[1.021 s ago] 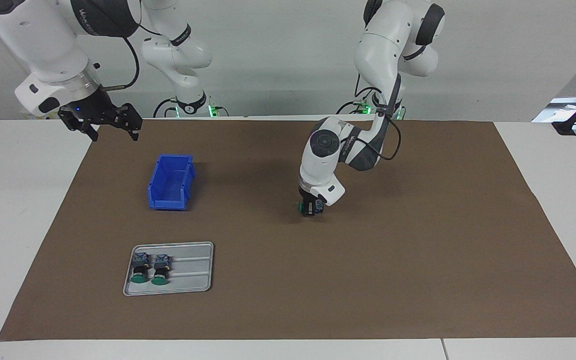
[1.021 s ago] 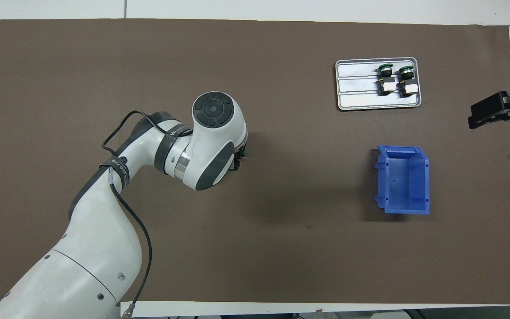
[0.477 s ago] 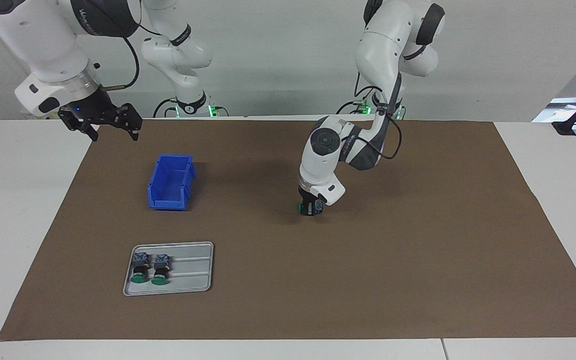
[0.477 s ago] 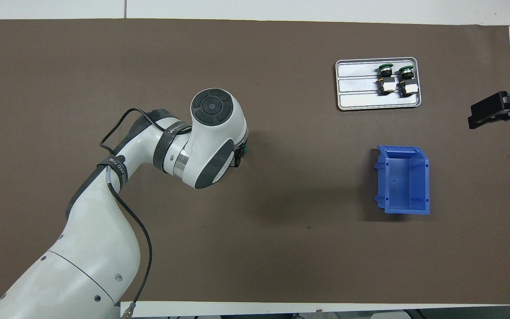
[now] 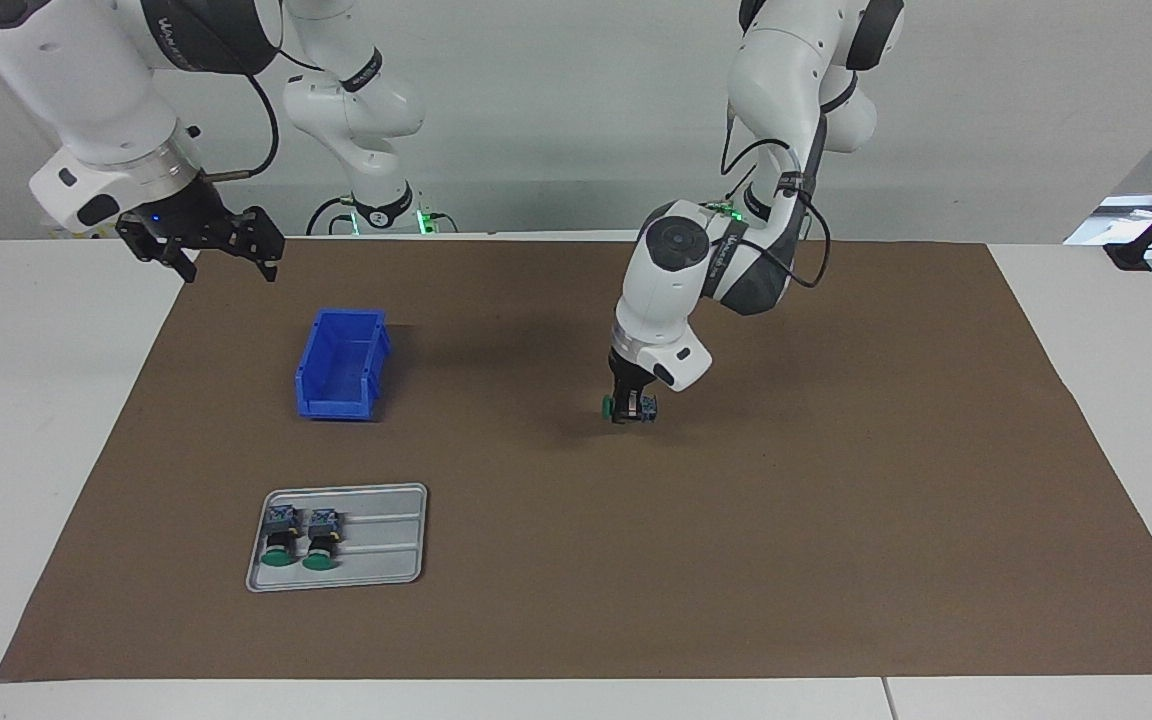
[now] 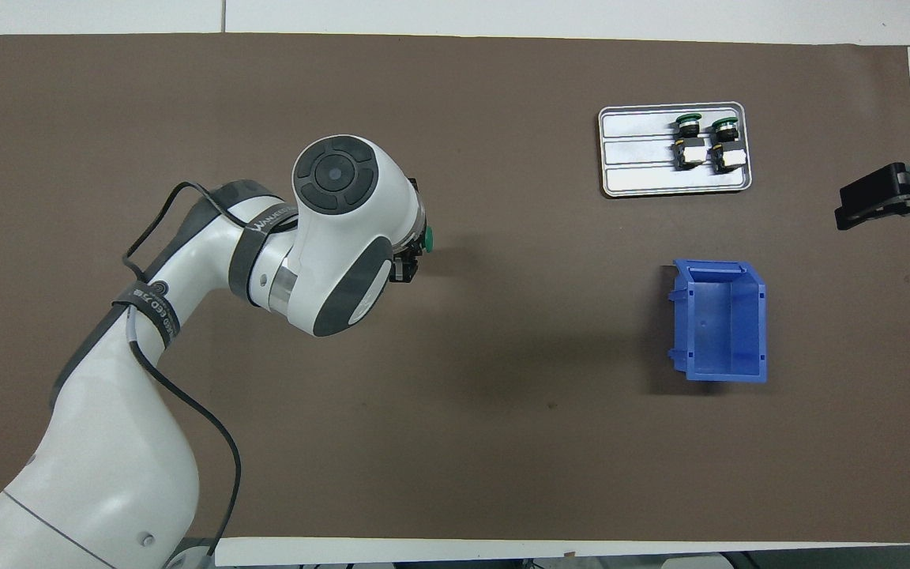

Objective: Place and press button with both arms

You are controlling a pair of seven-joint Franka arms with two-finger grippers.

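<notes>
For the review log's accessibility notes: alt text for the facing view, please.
The left arm's hand holds a small green-capped push-button switch just above the brown table mat. Two matching buttons lie on a grey metal tray; an empty blue plastic bin sits nearer the robots. The right arm's hand waits, open, over the mat's corner.

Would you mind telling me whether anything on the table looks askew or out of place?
Nothing stands out. The left gripper holds one button sideways over the bare mat; two more buttons lie side by side in the grey tray. The blue bin sits upright. The right gripper waits, open.
</notes>
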